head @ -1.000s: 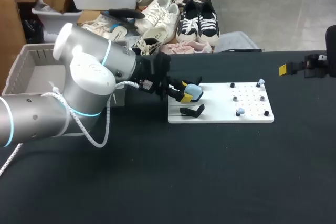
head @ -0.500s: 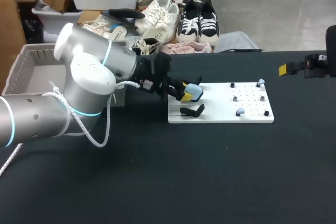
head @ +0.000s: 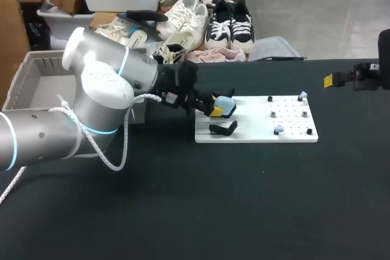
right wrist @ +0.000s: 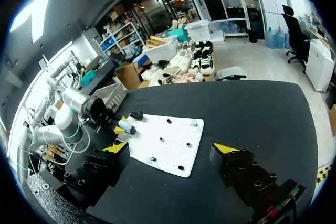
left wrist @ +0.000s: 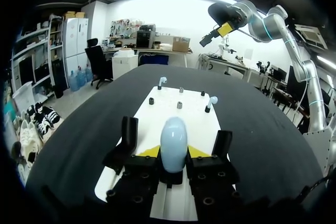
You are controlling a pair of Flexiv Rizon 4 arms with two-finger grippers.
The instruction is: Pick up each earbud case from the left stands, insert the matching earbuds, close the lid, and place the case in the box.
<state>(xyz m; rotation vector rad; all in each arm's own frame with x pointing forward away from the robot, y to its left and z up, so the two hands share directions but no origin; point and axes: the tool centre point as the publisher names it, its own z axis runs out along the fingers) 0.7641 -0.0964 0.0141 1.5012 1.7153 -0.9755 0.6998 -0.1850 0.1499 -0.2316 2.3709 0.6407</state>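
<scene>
At frame centre, the left fingers (head: 214,112) grip the blue case (head: 226,107), its long axis pointing right toward the earbuds (head: 278,130). The right fingers (right wrist: 118,147) stand wide, well apart.

A wide table (head: 244,199) with a matte black top, evenly lit, without strong shadows.
</scene>
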